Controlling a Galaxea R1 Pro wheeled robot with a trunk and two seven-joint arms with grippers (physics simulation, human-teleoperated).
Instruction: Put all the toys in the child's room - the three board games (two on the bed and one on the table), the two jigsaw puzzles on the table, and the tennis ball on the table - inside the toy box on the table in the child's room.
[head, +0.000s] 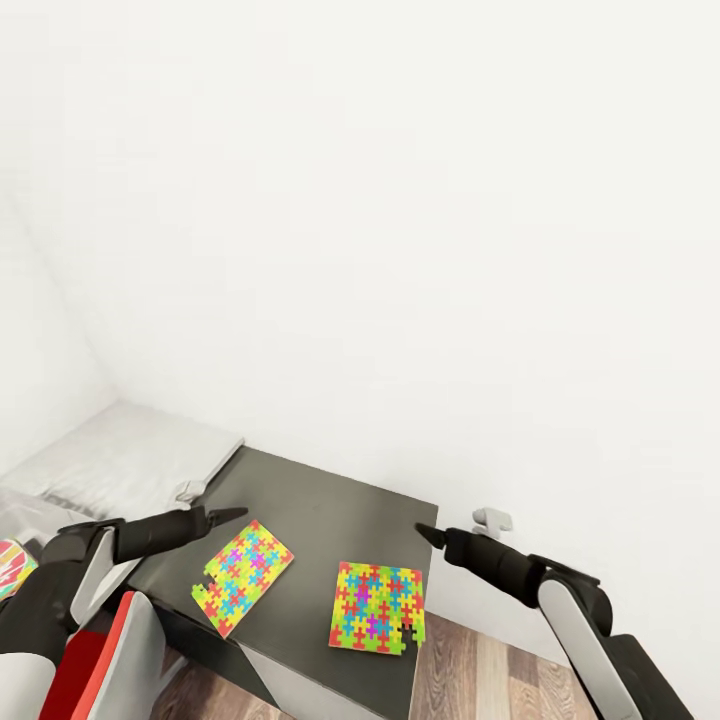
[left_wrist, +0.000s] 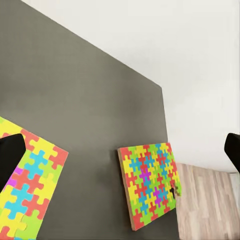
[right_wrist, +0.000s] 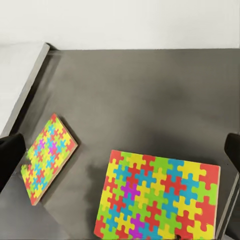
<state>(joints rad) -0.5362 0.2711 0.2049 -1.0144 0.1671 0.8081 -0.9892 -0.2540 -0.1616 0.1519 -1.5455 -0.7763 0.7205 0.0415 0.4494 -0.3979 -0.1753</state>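
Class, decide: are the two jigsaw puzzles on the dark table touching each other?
Apart. The head view shows bare dark table between the left jigsaw puzzle and the right jigsaw puzzle.

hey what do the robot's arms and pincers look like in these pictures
Both arms are glossy black near the wrist, with pale grey-white shells farther back. Each tapers to a slim, pointed black pincer: the left pincer and the right pincer. A small grey bracket sits atop each wrist. No cables or markings show.

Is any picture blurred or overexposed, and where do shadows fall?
Head view: the wall is almost featureless white, edges soft. Right wrist view: sharp, with soft shadows on the table beside both puzzles. Left wrist view: even light, no glare.
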